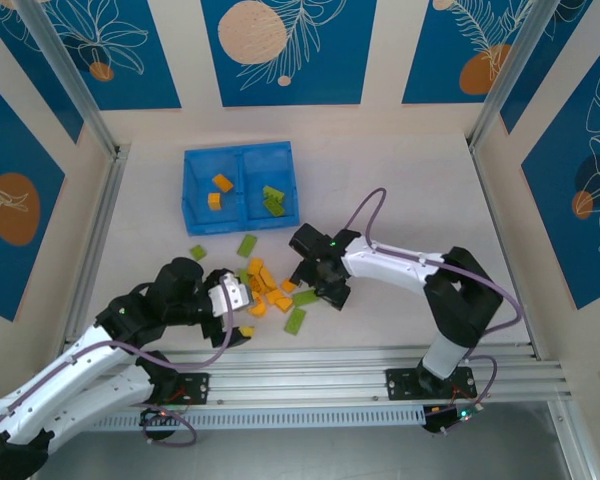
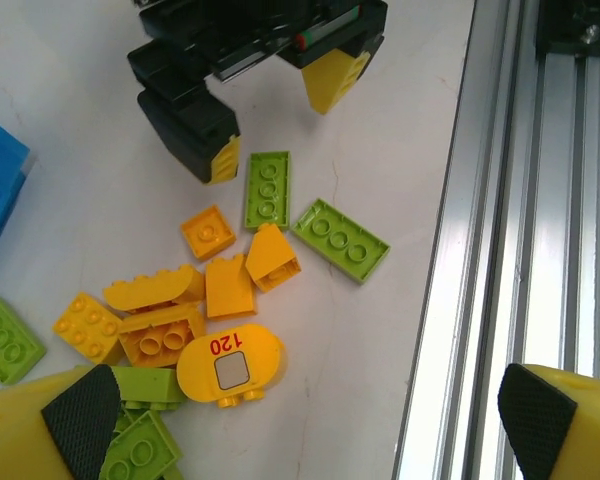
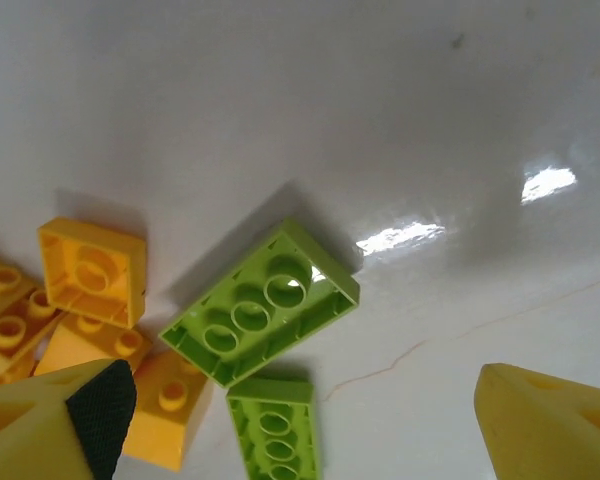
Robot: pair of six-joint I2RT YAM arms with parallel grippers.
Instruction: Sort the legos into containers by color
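From above, the blue tray (image 1: pixel 195 190) sits far back on the worktop (image 1: pixel 400 200) with 2 orange-yellow bricks (image 1: pixel 222 182) in its left compartment and 2 lime-green bricks (image 1: pixel 273 193) in its right, and the loose legos (image 1: pixel 265 285) are piled between the 2 arms. The left wrist camera resolves that pile into 7 orange-yellow and 5 green pieces, 1 rounded piece (image 2: pixel 230 365) printed "120", with the left fingers (image 2: pixel 75 425) spread wide and empty and the right fingers (image 2: pixel 205 145) parted and empty beyond. The right wrist camera, closer, shows 2 green pieces beside at least 3 orange-yellow ones on the worktop.
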